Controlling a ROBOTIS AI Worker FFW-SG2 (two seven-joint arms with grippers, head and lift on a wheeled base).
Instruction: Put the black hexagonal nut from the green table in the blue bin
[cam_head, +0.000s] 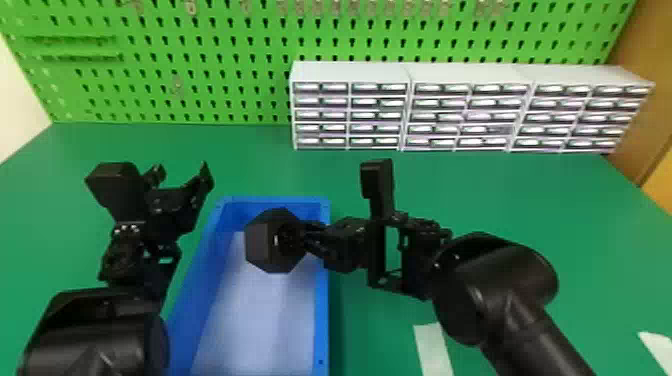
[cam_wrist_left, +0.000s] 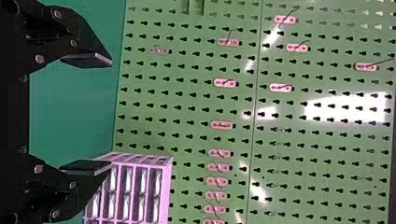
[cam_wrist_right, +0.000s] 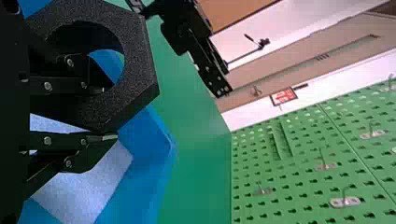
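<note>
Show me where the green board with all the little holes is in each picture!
Head view: the green board stands along the top, behind the drawers.
Left wrist view: beyond the left gripper, beside the drawers.
Right wrist view: beyond the black nut, across the table.
Shared landmark: the green table, meeting the board's edge.

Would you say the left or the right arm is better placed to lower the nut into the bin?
Right, I'd say: the right gripper is closed on the nut and holds it over the bin, while the left gripper is open and empty, left of the bin.
</note>
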